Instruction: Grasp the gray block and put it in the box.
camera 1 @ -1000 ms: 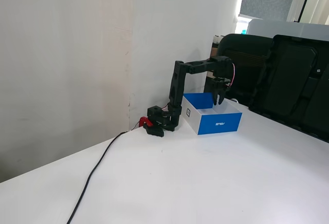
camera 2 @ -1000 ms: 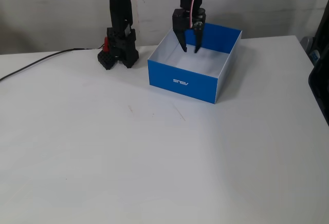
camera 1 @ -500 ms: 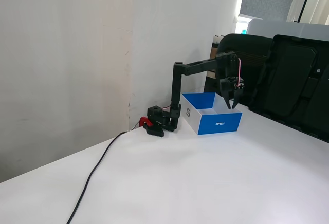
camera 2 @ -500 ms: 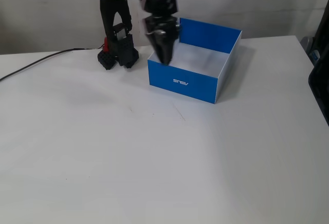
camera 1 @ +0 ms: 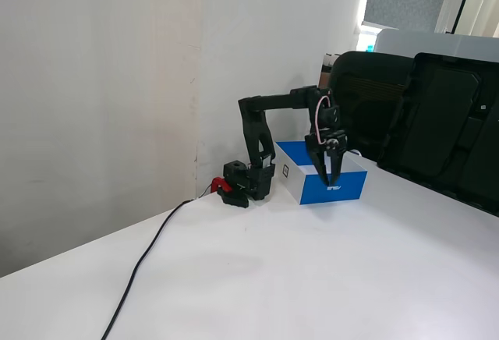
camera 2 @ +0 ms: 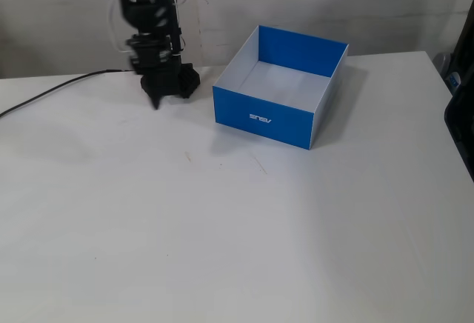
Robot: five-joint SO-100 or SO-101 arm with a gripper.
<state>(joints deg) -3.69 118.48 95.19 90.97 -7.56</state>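
A large white table (camera 2: 237,227) is shown in both fixed views, set against a pale wall (camera 1: 101,83). In a fixed view, dark office chairs (camera 1: 437,114) are seen at the far right, behind the table.

The blue box (camera 2: 261,118), white inside and marked with a small white logo, is placed on the far half of the table, right of centre in a fixed view. Its white floor is seen there with no block on it, though the strip just behind the near wall is hidden. In the other fixed view the same box (camera 1: 347,186) is partly covered by the arm.

The black arm (camera 1: 269,106) is mounted at the far edge of the table, just left of the box. Its base (camera 1: 245,182) carries a small red part, and a black cable (camera 1: 144,266) is laid from it toward the near left.

The gripper (camera 2: 156,101) is pointed down at the table, left of the box and outside it. Whether its fingers are parted or pressed together cannot be told; nothing is seen between them.

The gray block cannot be found in either view.
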